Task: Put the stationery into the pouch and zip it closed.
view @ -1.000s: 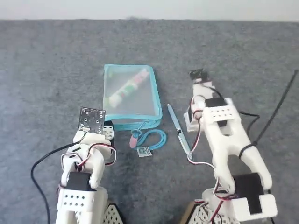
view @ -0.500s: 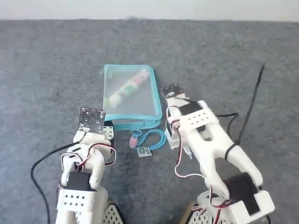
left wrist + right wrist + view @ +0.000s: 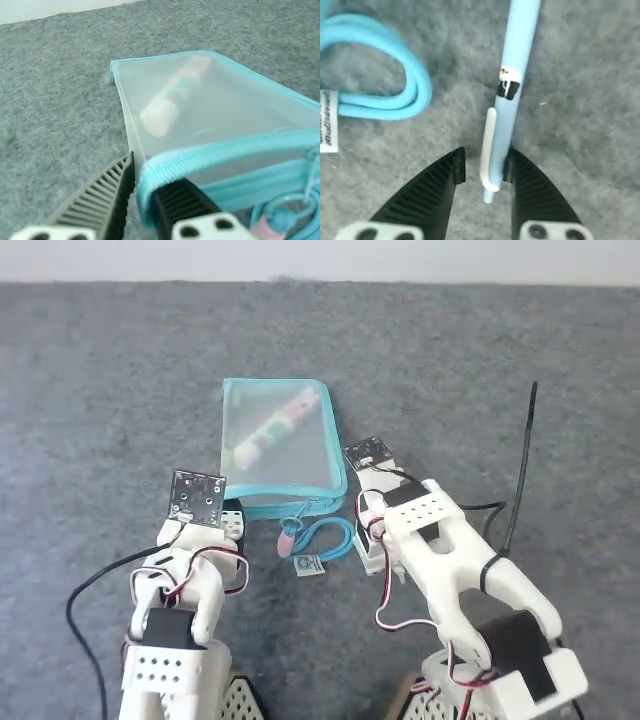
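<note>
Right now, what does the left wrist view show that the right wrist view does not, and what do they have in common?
Left wrist view: the pouch, a white stick inside it, and the left claw closed on its zipper edge. Right wrist view: the blue pen lying inside the open right claw, and a white tag. Both: the blue strap loop and the grey mat.

The soft translucent white pouch (image 3: pixel 300 465) has turquoise binding and zip; the tube-shaped stick (image 3: pixel 275 427) inside shows white, pink and green; the slim plastic pen (image 3: pixel 520 40) is pale blue with a white clip and black band; the looped cord (image 3: pixel 420 80) is turquoise; the felt tabletop (image 3: pixel 120 370) is mottled grey; the left gripper (image 3: pixel 147 172) and right gripper (image 3: pixel 486 152) are black and ribbed.
</note>
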Tool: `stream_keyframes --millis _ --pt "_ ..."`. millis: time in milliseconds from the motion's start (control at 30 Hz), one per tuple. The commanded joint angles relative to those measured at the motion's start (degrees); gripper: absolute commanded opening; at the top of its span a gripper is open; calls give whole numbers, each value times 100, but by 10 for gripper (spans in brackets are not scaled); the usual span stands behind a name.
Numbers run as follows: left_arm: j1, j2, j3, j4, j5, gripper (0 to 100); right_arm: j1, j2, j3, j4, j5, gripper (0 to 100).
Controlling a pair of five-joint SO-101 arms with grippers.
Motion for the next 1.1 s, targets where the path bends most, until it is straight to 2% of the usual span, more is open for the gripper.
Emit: stream_keyframes --millis 0,300,433,600,767,967,1067 --pt "18 44 -75 -220 -44 13 233 -48 0 -136 -44 104" --pt "0 44 -75 -220 -44 13 1235 -119 123 -145 -26 7" --pt "0 44 -75 -246 -44 13 1736 -286 -70 4 492 8" --pt "35 44 48 -422 -44 13 1833 -1024 -659 1156 967 8" --pt "44 44 57 -422 -35 13 1297 -2211 -1336 2642 1433 8" --pt "44 44 57 -422 -35 13 -75 -3125 -2277 4189 1679 8" --pt "44 44 57 -422 -35 13 -734 -3222 -2541 4444 1653 8"
